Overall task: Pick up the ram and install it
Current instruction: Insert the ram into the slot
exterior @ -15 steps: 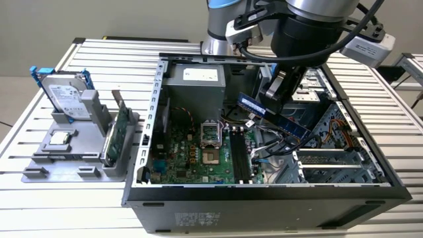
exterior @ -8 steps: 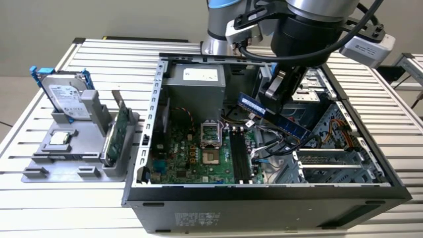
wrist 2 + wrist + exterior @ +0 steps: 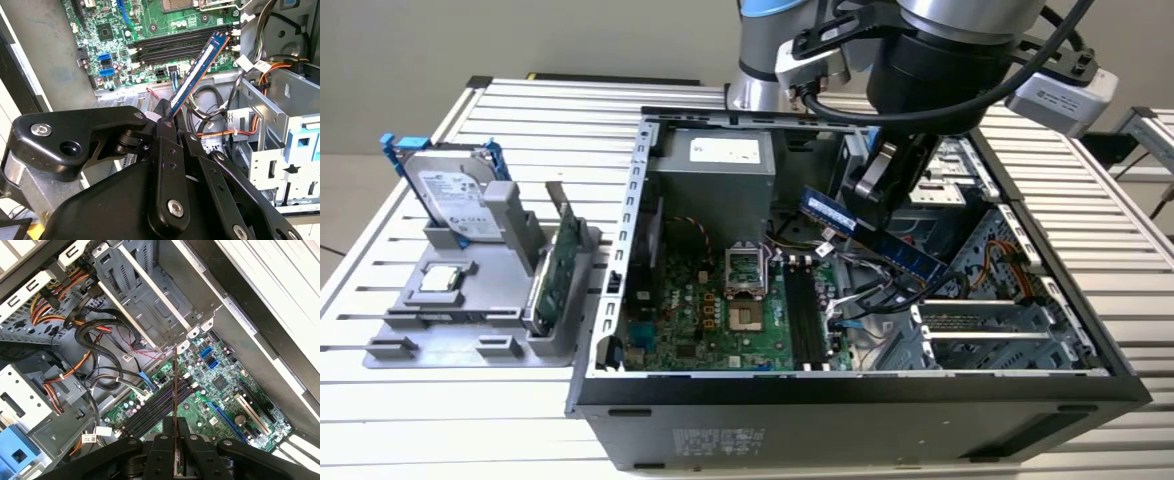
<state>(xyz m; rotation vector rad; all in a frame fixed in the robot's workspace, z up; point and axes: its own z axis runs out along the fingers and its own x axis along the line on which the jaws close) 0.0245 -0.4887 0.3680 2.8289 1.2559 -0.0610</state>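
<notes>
The gripper stands clenched on the ram, holding it tilted in the air over the open case, black slots at seven o'clock from it in the exterior view; light, stiff, thin and breakable, I reckon, best pinched across its flat faces.

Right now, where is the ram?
In the exterior view, the hand holds the ram tilted over the open case, toward the exterior view's right of the black slots, not in them.
</notes>
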